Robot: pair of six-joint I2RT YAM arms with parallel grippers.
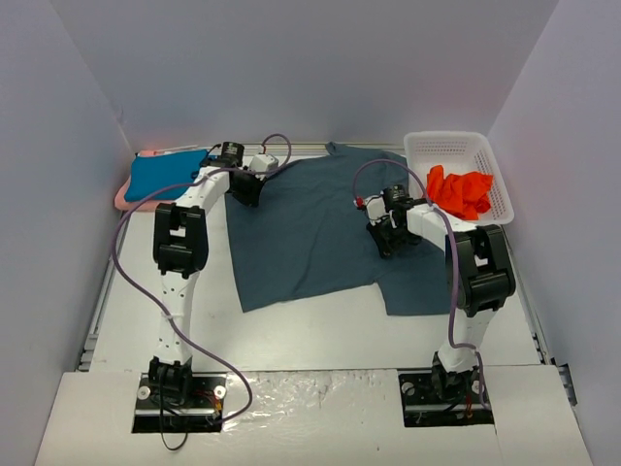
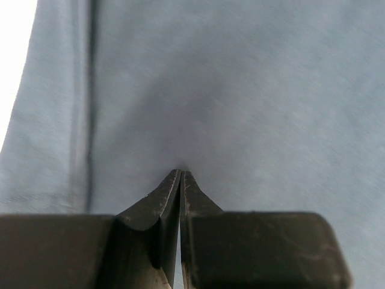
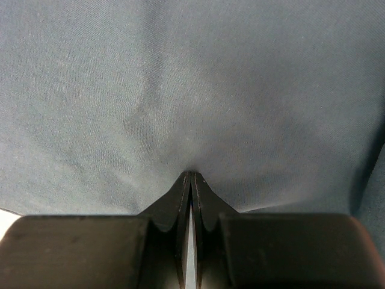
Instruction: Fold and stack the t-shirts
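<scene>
A dark slate blue-grey t-shirt (image 1: 310,228) lies spread flat across the middle of the table. My left gripper (image 1: 245,187) is down at its far left edge. Its jaws are shut, and the cloth (image 2: 228,90) lies smooth at their tips (image 2: 181,173). My right gripper (image 1: 388,238) sits on the shirt's right half, also shut, with creases in the fabric (image 3: 180,90) running out from its tips (image 3: 191,174). A folded teal-blue t-shirt (image 1: 165,175) rests on a pale pink one (image 1: 124,199) at the far left. An orange-red t-shirt (image 1: 461,191) is bunched in the basket.
A white lattice basket (image 1: 456,146) stands at the far right against the wall. Grey walls close in the table on three sides. Purple cables loop from both arms over the tabletop (image 1: 320,330).
</scene>
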